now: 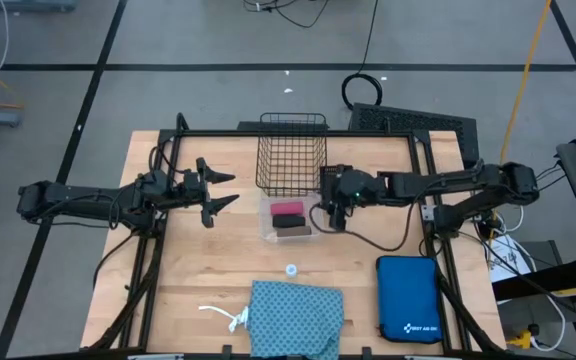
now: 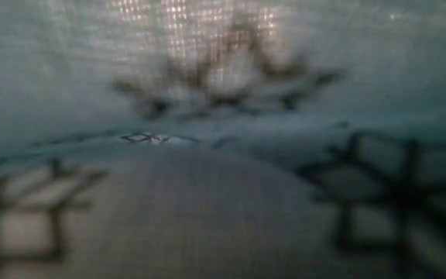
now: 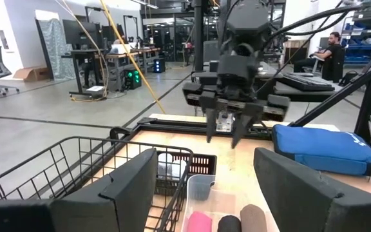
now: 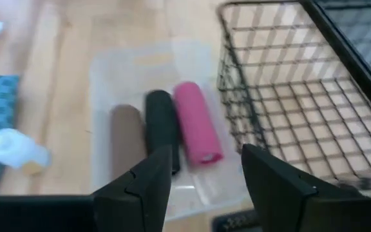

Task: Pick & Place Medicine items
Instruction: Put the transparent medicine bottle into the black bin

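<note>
Desk (image 1: 198,270): wooden top bounded by a dark frame; bare wood lies open between the arms and the near edge.
Left end effector (image 1: 222,192): fingers spread wide, holding nothing; it hangs over bare desk, well apart from the wire basket and the tray.
Right end effector (image 1: 334,217): fingers partly apart with nothing between them; it hangs just beside the tray's right edge, apart from the rolls.
Clear tray (image 1: 271,232): lies on the desk at mid-table, directly in front of the wire basket; its rim stands close to the basket's front wall.
Pink roll (image 4: 197,122): lies in the tray, on the side nearest the basket.
Black roll (image 4: 162,126): lies between the pink and brown rolls, touching or nearly touching both.
Brown roll (image 4: 127,138): lies in the tray on the side farthest from the basket.
Wire basket (image 1: 291,152): stands at the far edge of the desk; a white thing sits in a black bin just beyond it in the left wrist view, too unclear to name.
Vial (image 1: 291,269): white-capped, alone on open wood between the tray and the cloth.
Teal patterned cloth (image 1: 296,317): lies at the near edge, white string (image 1: 230,316) trailing off its left side; it fills the low view.
Blue zip case (image 1: 408,298): lies flat at the near right corner, beside the frame rail.
Room beyond: a person (image 3: 331,50) sits at a far workstation.
</note>
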`<state>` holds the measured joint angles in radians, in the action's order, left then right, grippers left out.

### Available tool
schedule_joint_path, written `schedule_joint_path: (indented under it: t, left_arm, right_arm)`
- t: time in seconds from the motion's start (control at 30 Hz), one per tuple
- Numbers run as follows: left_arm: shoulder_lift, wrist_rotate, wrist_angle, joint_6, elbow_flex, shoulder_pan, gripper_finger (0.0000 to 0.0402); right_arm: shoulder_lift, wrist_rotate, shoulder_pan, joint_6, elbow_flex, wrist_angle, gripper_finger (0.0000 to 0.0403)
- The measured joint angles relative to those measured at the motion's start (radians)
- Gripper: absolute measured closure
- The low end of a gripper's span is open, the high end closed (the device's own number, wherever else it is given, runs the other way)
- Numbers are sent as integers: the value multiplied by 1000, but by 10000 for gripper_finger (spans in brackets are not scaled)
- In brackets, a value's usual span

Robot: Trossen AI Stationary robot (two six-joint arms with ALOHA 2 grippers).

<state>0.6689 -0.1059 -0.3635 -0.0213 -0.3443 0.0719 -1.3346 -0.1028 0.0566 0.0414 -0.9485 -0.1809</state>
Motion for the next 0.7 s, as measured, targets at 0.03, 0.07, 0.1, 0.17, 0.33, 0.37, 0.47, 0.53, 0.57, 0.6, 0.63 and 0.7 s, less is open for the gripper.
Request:
schedule_joint_path:
  t: [0.03, 0.07, 0.1, 0.17, 0.33, 0.37, 0.47, 0.53, 0.57, 0.6, 0.63, 0.7]
  left_arm:
    - [0, 0, 0, 0, 0, 0, 133]
    - [0, 0, 0, 0, 0, 0, 133]
    - [0, 0, 0, 0, 0, 0, 133]
    - [0, 0, 0, 0, 0, 0, 133]
    - [0, 0, 0, 0, 0, 0, 133]
    - [0, 0, 0, 0, 0, 0, 133]
    - [0, 0, 0, 0, 0, 0, 133]
    - [0, 0, 0, 0, 0, 0, 133]
    - [0, 0, 0, 0, 0, 0, 133]
    - [0, 0, 0, 0, 0, 0, 133]
    - [0, 0, 0, 0, 0, 0, 133]
    - [0, 0, 0, 0, 0, 0, 133]
  right_arm:
    - [0, 0, -13, 0, 0, 9, 222]
    - [0, 0, -25, 0, 0, 16, 222]
    - [0, 0, -38, 0, 0, 26, 222]
    - [0, 0, -66, 0, 0, 47, 222]
    - [0, 0, -136, 21, 0, 78, 222]
    - [0, 0, -149, 28, 0, 91, 222]
    - [0, 0, -188, 44, 0, 118, 222]
    - [0, 0, -212, 53, 0, 133, 222]
    - [-1, 0, -224, 59, 0, 143, 222]
    - [-1, -1, -235, 69, 0, 159, 222]
    - [-2, -1, -248, 80, 0, 180, 222]
    - [-30, -1, -272, 96, 0, 254, 222]
